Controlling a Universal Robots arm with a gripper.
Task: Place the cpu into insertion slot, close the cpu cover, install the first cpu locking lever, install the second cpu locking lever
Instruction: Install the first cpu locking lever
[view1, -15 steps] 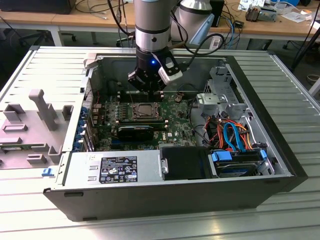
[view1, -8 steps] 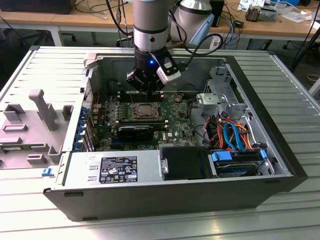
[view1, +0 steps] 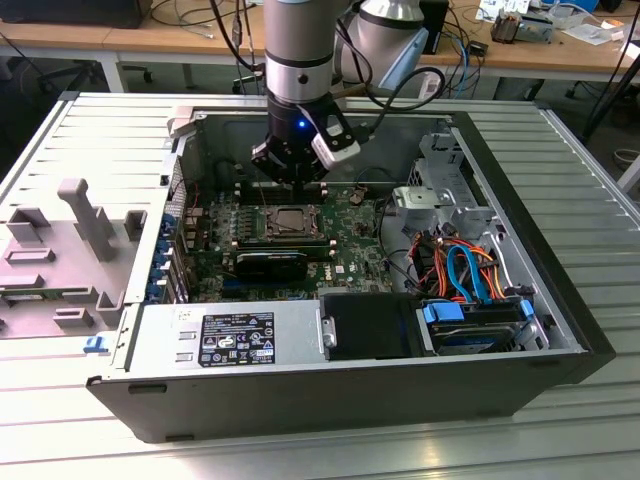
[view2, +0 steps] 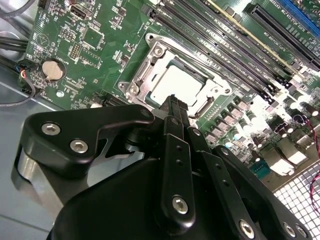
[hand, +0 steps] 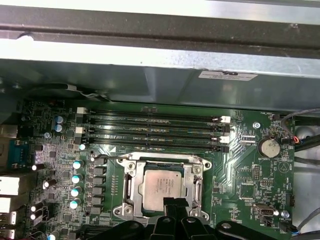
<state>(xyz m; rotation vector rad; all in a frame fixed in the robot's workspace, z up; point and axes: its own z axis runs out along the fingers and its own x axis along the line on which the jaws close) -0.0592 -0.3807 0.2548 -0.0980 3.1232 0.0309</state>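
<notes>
The cpu (hand: 162, 185) with its dull silver top lies flat in the insertion slot (view1: 291, 222) on the green board, and shows in the second wrist view too (view2: 176, 82). The silvery cpu cover (hand: 131, 182) lies down around it, its window framing the chip, also visible in the second wrist view (view2: 150, 55). My gripper (view1: 290, 182) hangs just above the socket's edge. Its black fingertips (view2: 175, 104) are pressed together with nothing between them, and in the first wrist view the gripper (hand: 175, 202) overlaps the socket's edge.
Long black memory slots (hand: 150, 132) run beside the socket, and a coin battery (hand: 270, 147) sits farther along the board. A black card (view1: 272, 263), the power supply (view1: 230, 340), a drive cage with blue and orange cables (view1: 470, 275) and the case walls (hand: 150, 75) surround the board.
</notes>
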